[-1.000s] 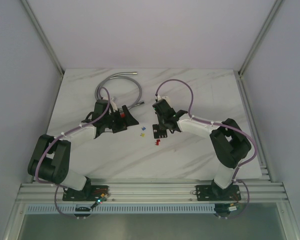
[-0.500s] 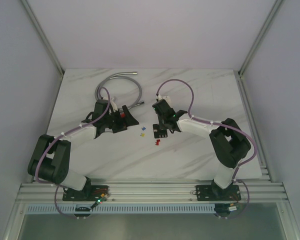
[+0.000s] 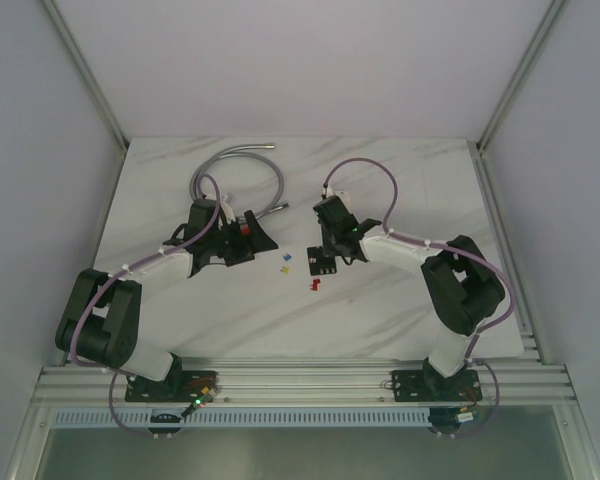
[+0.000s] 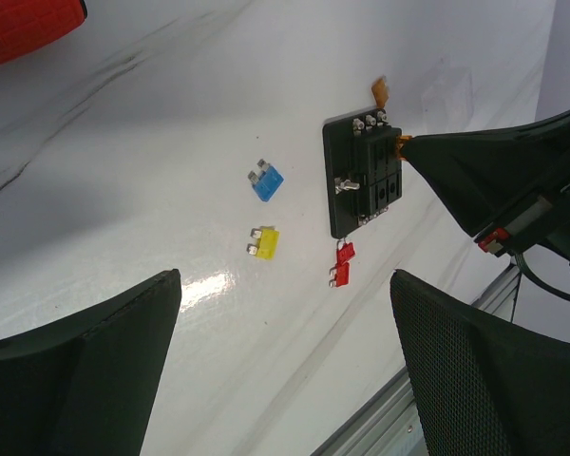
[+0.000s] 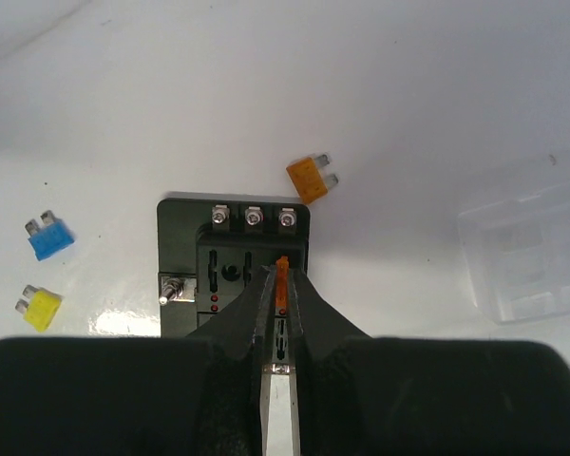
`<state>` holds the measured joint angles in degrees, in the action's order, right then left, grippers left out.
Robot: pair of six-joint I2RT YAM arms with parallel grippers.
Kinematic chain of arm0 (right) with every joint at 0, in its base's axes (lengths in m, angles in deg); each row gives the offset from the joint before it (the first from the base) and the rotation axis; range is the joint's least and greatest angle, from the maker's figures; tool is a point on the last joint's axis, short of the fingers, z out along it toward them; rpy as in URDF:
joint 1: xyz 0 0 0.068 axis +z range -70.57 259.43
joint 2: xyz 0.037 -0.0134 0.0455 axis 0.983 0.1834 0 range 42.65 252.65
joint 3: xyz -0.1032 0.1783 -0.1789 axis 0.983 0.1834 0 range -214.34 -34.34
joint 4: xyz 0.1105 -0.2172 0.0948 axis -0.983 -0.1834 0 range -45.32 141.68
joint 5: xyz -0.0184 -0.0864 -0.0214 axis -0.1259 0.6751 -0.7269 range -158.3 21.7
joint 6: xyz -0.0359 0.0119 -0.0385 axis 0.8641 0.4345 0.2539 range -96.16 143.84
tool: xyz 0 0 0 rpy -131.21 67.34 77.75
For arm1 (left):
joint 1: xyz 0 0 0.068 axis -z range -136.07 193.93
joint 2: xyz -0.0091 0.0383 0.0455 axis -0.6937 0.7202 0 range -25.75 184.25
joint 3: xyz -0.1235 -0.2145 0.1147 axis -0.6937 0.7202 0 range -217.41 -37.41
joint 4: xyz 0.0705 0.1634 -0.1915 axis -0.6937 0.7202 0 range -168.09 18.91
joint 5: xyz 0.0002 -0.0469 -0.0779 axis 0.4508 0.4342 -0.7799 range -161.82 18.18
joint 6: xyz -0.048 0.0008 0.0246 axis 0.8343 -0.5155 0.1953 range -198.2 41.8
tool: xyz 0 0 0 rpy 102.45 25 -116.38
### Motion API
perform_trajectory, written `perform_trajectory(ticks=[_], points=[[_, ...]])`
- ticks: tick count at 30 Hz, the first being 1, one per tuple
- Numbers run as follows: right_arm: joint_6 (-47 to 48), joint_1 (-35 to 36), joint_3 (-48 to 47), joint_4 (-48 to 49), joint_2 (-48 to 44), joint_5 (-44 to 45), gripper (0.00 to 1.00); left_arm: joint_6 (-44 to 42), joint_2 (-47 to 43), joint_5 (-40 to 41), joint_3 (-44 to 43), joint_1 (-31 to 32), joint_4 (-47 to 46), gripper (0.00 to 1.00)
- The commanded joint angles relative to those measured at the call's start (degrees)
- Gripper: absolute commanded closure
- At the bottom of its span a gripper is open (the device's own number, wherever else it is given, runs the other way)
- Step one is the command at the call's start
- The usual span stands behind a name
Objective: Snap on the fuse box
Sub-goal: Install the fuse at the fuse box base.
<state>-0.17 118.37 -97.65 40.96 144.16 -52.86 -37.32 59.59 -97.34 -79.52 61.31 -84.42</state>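
The right claw (image 5: 282, 290) pinches a thin orange plastic blade fuse (image 5: 283, 269) edge-down, likely to seat it in a slot of the small black square plastic fuse box (image 5: 180, 237). The box lies flat on the white marble counter (image 5: 408, 114), directly beneath the claw's tips. The left claw (image 4: 285, 275) hangs spread wide and holds nothing, with the box just ahead of it.

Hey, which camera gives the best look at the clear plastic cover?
The right wrist view: the cover shows plainly, lying right of the fuse box. The left wrist view shows only a faint outline beyond the box; in the top view I cannot make it out.
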Motion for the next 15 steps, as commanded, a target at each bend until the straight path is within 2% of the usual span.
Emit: perform_trajectory(ticks=[1, 7, 15], points=[[-1.48, -1.15, 2.49, 0.79, -1.03, -2.52, 0.91, 0.18, -1.31, -0.94, -1.27, 0.41, 0.44, 0.00], [-0.72, -1.85, 3.33, 0.68, -0.77, -2.50, 0.92, 0.20, -1.58, -0.73, -1.10, 0.63, 0.44, 0.00], [0.57, -1.77, 1.76, -4.06, 2.64, -1.86, 1.00, 0.24, -2.15, -0.15, -0.98, 0.93, 0.63, 0.00]])
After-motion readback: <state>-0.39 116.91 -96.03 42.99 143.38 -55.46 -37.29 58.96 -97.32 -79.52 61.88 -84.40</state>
